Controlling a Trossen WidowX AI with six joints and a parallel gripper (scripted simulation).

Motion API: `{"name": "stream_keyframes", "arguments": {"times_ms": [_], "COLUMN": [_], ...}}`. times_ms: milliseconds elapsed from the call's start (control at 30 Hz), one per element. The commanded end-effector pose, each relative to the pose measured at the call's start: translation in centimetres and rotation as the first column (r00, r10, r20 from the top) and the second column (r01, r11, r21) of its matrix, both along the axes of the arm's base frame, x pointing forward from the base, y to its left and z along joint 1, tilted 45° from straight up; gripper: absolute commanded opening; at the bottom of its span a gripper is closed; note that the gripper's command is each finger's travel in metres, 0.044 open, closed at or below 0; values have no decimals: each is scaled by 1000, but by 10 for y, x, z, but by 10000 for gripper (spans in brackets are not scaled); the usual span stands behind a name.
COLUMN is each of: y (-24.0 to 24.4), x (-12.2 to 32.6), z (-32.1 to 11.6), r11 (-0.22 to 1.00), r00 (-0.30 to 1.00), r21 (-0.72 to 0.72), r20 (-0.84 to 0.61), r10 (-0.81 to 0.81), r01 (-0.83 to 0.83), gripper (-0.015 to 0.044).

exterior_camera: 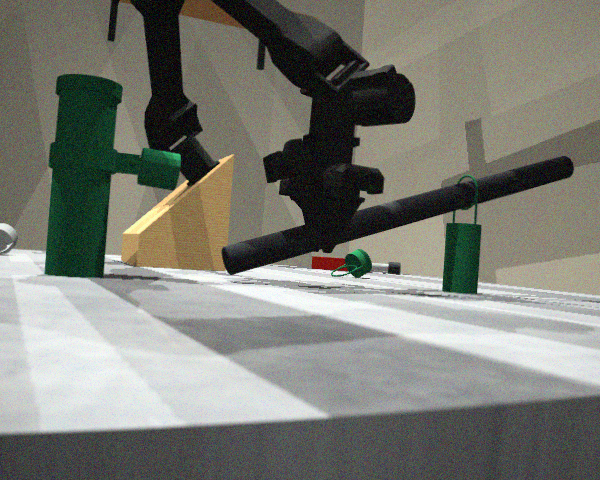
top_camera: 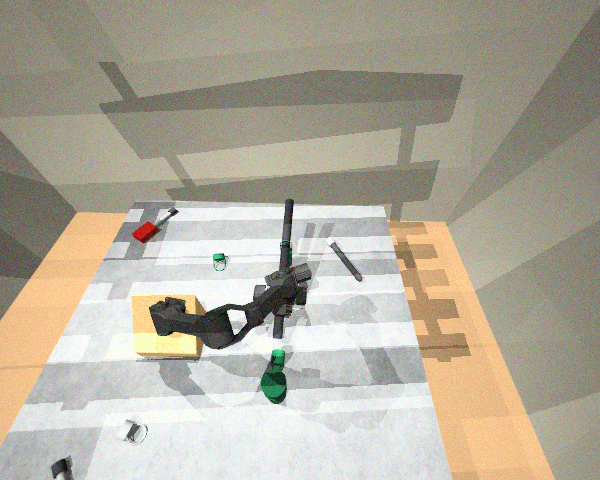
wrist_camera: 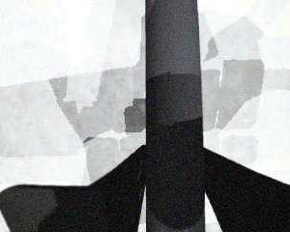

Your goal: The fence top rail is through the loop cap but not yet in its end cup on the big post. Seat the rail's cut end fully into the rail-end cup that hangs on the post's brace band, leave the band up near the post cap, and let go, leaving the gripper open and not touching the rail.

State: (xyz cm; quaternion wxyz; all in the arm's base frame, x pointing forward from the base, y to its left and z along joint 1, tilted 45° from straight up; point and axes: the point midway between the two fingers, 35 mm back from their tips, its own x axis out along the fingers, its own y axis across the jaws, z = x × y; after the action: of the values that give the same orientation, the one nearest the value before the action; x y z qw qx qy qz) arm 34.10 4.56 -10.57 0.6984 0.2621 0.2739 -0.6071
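The dark rail (top_camera: pixel 287 224) (exterior_camera: pixel 419 207) (wrist_camera: pixel 174 48) slopes down toward the big green post (top_camera: pixel 274 383) (exterior_camera: pixel 78 222). Its high part passes through the wire loop (exterior_camera: pixel 476 206) on the short green post (exterior_camera: pixel 461 260). Its low end is just above or on the table, below and apart from the rail-end cup (top_camera: pixel 278 356) (exterior_camera: pixel 159 168). The cup sticks out from the brace band (exterior_camera: pixel 80 156), which sits a little below the post cap (exterior_camera: pixel 88 85). My gripper (exterior_camera: pixel 327 242) (wrist_camera: pixel 169 150) is shut on the rail, between its low end and the loop.
A wooden wedge (top_camera: pixel 160 330) (exterior_camera: pixel 207 232) carries the arm base. A loose green loop cap (top_camera: pixel 218 256) (exterior_camera: pixel 358 262), a red-ended tool (top_camera: pixel 145 232) (exterior_camera: pixel 327 262), a dark rod (top_camera: pixel 346 260) and a white ringed fitting (top_camera: pixel 129 429) (exterior_camera: pixel 1 237) lie on the table.
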Motion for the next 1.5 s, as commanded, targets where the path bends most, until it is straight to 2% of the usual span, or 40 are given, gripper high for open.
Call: {"name": "stream_keyframes", "arguments": {"times_ms": [0,467,1467], "y": [4,12,14], "x": [1,5,7], "z": [13,75,78], "r11": [999,961,965], "r00": [1000,999,1000], "r21": [-52,-275,-263], "r20": [-1,29,21], "r10": [10,29,22], "r01": [-11,-20,-16], "gripper": [0,0,0]}}
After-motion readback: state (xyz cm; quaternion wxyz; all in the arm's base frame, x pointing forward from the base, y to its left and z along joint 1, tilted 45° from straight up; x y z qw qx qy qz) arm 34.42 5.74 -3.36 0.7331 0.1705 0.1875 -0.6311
